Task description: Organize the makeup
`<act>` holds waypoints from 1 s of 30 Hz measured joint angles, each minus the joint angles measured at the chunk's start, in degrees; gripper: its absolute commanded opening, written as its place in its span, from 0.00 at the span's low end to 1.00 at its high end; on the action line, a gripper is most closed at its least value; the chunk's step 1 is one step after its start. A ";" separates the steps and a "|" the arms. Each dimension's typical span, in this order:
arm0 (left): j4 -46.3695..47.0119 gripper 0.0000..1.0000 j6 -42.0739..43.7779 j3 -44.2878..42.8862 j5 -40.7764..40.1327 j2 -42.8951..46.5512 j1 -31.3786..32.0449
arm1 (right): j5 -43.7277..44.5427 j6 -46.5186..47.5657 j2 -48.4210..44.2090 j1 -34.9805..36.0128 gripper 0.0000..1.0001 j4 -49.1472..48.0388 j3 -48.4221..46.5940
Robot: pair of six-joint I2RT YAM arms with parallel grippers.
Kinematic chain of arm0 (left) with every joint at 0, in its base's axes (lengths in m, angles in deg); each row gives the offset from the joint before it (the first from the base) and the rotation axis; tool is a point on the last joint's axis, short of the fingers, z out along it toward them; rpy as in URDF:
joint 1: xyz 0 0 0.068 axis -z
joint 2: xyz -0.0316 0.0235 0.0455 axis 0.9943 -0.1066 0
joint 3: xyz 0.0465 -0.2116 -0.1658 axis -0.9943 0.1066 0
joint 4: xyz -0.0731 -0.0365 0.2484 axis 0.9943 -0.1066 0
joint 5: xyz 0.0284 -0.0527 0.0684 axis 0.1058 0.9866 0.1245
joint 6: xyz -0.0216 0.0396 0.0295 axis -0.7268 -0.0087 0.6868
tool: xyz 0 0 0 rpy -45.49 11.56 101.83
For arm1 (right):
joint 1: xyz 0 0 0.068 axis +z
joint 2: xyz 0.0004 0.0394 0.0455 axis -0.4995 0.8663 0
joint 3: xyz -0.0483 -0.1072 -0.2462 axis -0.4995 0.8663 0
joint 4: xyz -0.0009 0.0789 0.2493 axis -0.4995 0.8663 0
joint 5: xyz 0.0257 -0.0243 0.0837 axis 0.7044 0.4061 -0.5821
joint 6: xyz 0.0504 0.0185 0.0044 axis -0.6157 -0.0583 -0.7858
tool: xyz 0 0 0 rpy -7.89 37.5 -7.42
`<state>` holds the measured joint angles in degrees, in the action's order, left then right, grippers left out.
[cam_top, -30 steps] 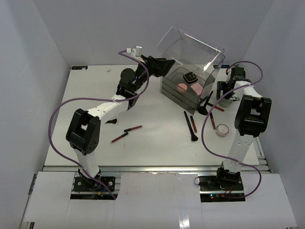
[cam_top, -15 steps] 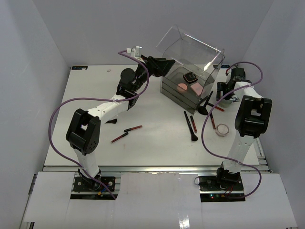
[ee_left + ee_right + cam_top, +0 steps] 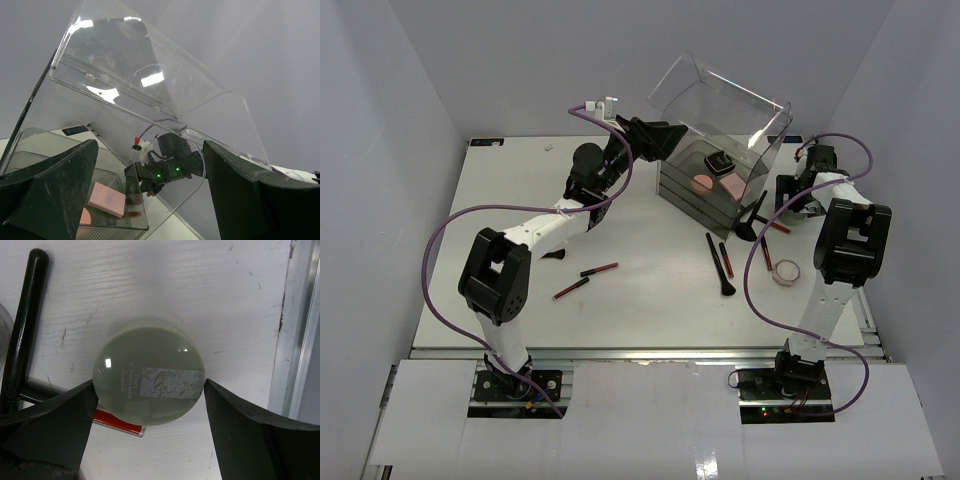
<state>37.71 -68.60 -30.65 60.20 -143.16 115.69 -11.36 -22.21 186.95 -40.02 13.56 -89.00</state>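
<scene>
In the right wrist view my right gripper (image 3: 150,390) is open, pointing down, one finger on each side of the pale green compact (image 3: 150,370), at its edges. The compact lies on the table, partly over a red pencil (image 3: 117,424), beside a black brush handle (image 3: 25,325). My left gripper (image 3: 655,135) is open at the raised lid (image 3: 720,100) of the clear box (image 3: 715,200). In the box lie a flat pink square (image 3: 728,185), a round pink compact (image 3: 701,183) and a small black compact (image 3: 719,161). Brushes (image 3: 718,262) and pencils (image 3: 599,269) lie on the table.
A round clear compact (image 3: 786,271) lies near the right arm. Two more pencils (image 3: 726,259) lie next to the brush, and a brush head (image 3: 753,218) lies by the box. The metal table rail (image 3: 295,340) runs just right of the green compact.
The right wrist has shifted slightly. The left arm and the lid have not moved.
</scene>
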 measured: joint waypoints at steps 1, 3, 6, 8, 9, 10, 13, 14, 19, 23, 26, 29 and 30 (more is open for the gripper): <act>0.00 0.96 0.00 0.00 0.00 0.00 0.00 | -0.22 0.00 0.27 -0.06 0.93 0.00 -0.01; 0.00 0.96 -0.02 0.00 0.00 0.00 0.00 | -0.59 0.02 0.65 -0.09 0.94 0.05 -0.01; 0.00 0.96 0.00 0.00 0.00 0.00 0.00 | -1.04 0.01 1.05 -0.09 0.98 0.29 -0.21; 0.00 0.96 0.00 0.00 0.00 0.00 0.00 | -1.24 0.00 1.21 -0.11 0.95 0.37 -0.46; 0.00 0.96 0.00 0.00 0.00 0.00 0.00 | -1.40 0.04 1.24 -0.10 0.91 0.37 -0.51; 0.00 0.96 -0.01 0.00 0.00 0.00 0.00 | -1.61 0.00 1.24 -0.09 0.88 0.39 -0.60; -0.02 0.96 0.00 0.00 0.00 0.00 0.00 | -2.37 -0.13 1.24 -0.20 0.81 0.42 -0.80; -0.02 0.96 0.00 0.00 0.00 0.00 0.00 | -2.76 -0.04 1.24 -0.28 0.78 0.42 -0.80; -0.02 0.96 -0.02 0.01 0.00 0.00 0.00 | -3.67 0.00 1.24 -0.58 0.53 0.42 -0.80; -0.04 0.96 -0.02 0.11 0.00 0.00 0.00 | -4.00 0.02 1.24 -0.73 0.31 0.42 -0.80; -0.04 0.96 -0.16 0.11 0.00 0.00 0.00 | -4.23 0.09 1.16 -0.78 0.18 0.37 -0.74; -0.06 0.96 -0.17 0.14 0.00 0.00 0.00 | -5.15 0.44 -0.01 -0.86 0.09 -0.86 1.07; -0.05 0.96 -0.17 0.17 0.00 0.00 0.00 | -5.43 0.62 -1.25 -0.88 0.08 -1.72 2.77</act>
<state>37.67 -68.78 -30.47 60.20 -143.16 115.69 -16.78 -21.59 185.70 -40.90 11.84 -86.23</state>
